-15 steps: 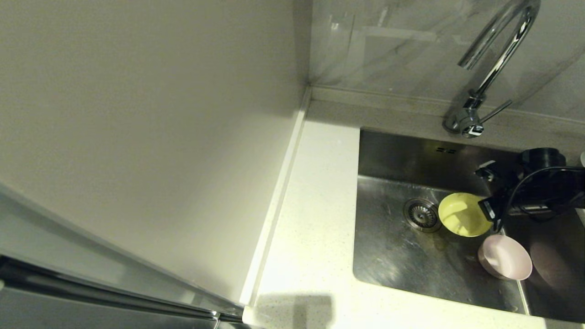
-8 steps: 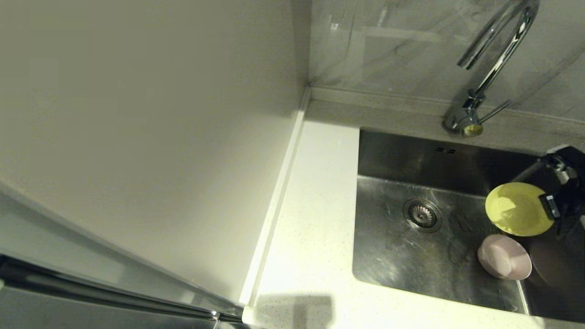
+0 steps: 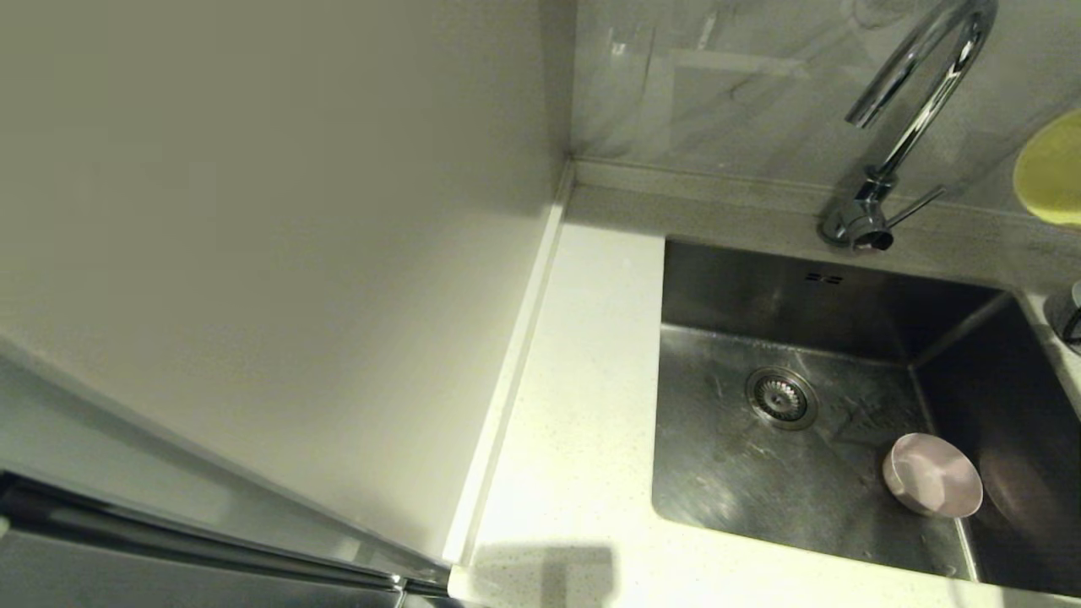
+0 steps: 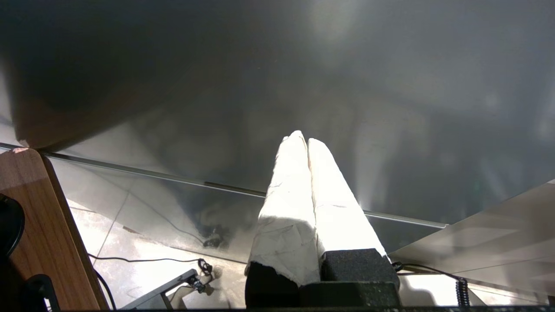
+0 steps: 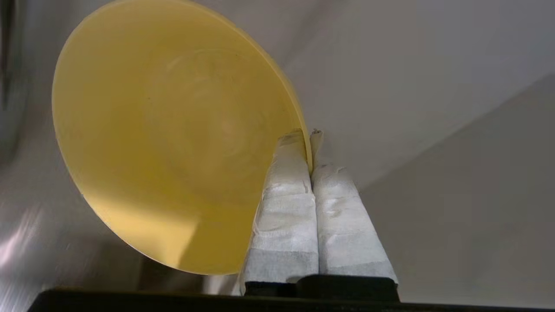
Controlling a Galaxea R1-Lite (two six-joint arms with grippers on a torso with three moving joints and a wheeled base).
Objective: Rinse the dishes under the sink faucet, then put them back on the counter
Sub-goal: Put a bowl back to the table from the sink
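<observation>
Bowls, number not given by the task; two in view.

Item 1: yellow bowl (image 5: 173,138). Location: off the sink floor, carried high at the right edge of the head view (image 3: 1051,169), level with the faucet's (image 3: 916,93) upper stem and to its right. Held by the right gripper (image 5: 310,143), fingers (image 5: 286,208) clamped together over the rim, one pad inside the wall, one outside. Bowl hangs tilted, its hollow turned toward the wrist camera. Handling, as judged: thin, stiff wall, probably light plastic or melamine; matte, yet likely slick when wet. A rim pinch at one spot leaves the bowl free to pivot, so a fast swing could twist it loose. Best hold: rim, with the pads set well down over the wall.

Item 2: pink bowl (image 3: 933,475). Location: floor of the sink (image 3: 760,295), near right corner, tipped on its side against the wall, well apart from the drain (image 3: 780,397). Handling, as judged: same make as item 1; the raised part of the rim is the easy place to grip.

Left gripper (image 4: 308,143): fingers closed on nothing, parked away from the sink.

Counter (image 3: 583,405): white speckled strip left of the sink; no bowl on the part seen.

No water visible at the spout.
</observation>
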